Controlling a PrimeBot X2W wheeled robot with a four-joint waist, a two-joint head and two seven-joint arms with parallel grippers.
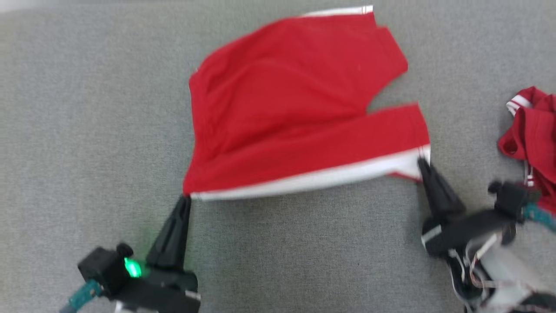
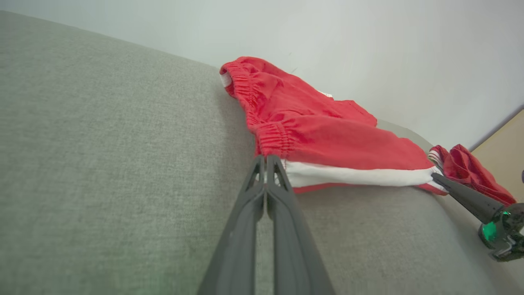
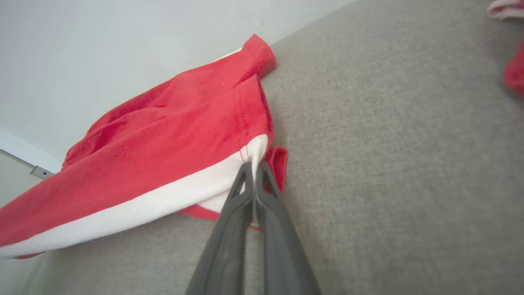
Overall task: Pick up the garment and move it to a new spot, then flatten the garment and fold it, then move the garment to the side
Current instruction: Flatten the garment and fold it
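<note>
The garment (image 1: 295, 113) is a pair of red shorts with a white side stripe, spread over the grey fabric surface (image 1: 87, 108) and lifted along its near edge. My left gripper (image 1: 186, 198) is shut on the waistband corner, where the elastic shows in the left wrist view (image 2: 270, 139). My right gripper (image 1: 421, 161) is shut on the leg-hem corner of the white stripe (image 3: 254, 151). The near edge stretches taut between the two grippers (image 2: 266, 157) (image 3: 253, 164). My right gripper's fingers (image 2: 462, 194) also appear in the left wrist view.
A second red garment with white trim (image 1: 532, 139) lies crumpled at the right edge of the surface, close to my right arm. It also shows in the left wrist view (image 2: 470, 168). Beyond the surface's far edge stands a pale wall (image 2: 368, 49).
</note>
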